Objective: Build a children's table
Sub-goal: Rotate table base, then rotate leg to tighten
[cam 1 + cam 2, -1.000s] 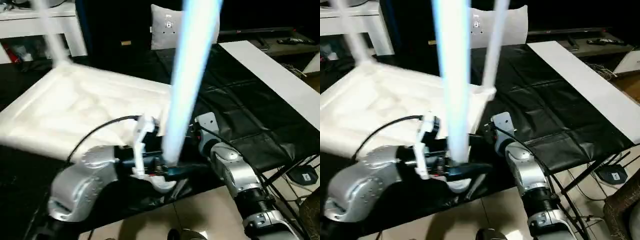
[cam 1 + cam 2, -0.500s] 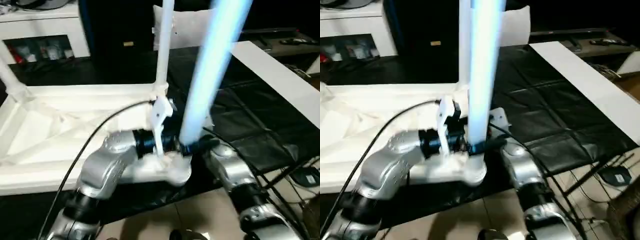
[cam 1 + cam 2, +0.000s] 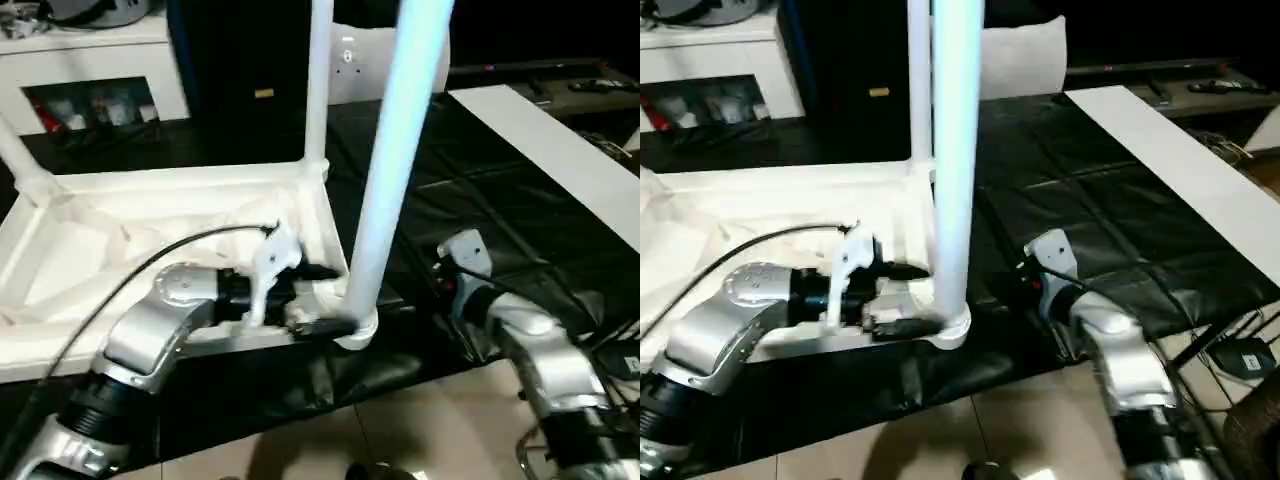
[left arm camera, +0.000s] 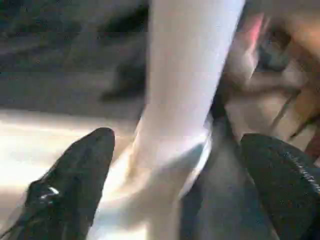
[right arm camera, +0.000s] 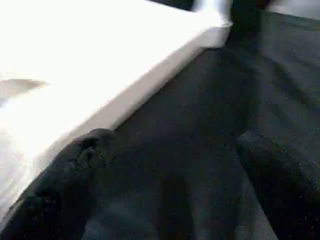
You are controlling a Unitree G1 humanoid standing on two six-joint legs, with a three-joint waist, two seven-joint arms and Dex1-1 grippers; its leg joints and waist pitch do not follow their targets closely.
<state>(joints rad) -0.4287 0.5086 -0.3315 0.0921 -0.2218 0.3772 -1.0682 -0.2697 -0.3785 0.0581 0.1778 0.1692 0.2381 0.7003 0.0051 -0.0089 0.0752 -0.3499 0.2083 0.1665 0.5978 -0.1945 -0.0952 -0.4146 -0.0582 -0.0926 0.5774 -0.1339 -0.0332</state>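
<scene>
Spread wide, the left gripper (image 4: pixel 175 165) has its two black fingers (image 4: pixel 75 185) on either side of the foot of the near leg (image 3: pixel 395 160), with daylight showing between each pad and the white plastic, so nothing is clamped. That leg stands upright in the tabletop's (image 3: pixel 150 215) near right corner socket, just at the front edge of the black-covered table (image 3: pixel 480 200). The tabletop lies upside down, its raised rim facing up, taking up the left half of the black cover. At its far left corner a leg (image 3: pixel 18 160) rises at a slant, and another leg (image 3: pixel 319 90) stands straight in the far right corner. To the right of the near leg, well apart from it, the right gripper (image 5: pixel 165 175) hangs over bare black cover, jaws parted and empty, the tabletop's side rim running just beside one finger. Along the table's right edge lies a flat white board strip (image 3: pixel 560 150). Behind, near the back edge, a grey-white pillow-like bag (image 3: pixel 1025 55) sits upright.
</scene>
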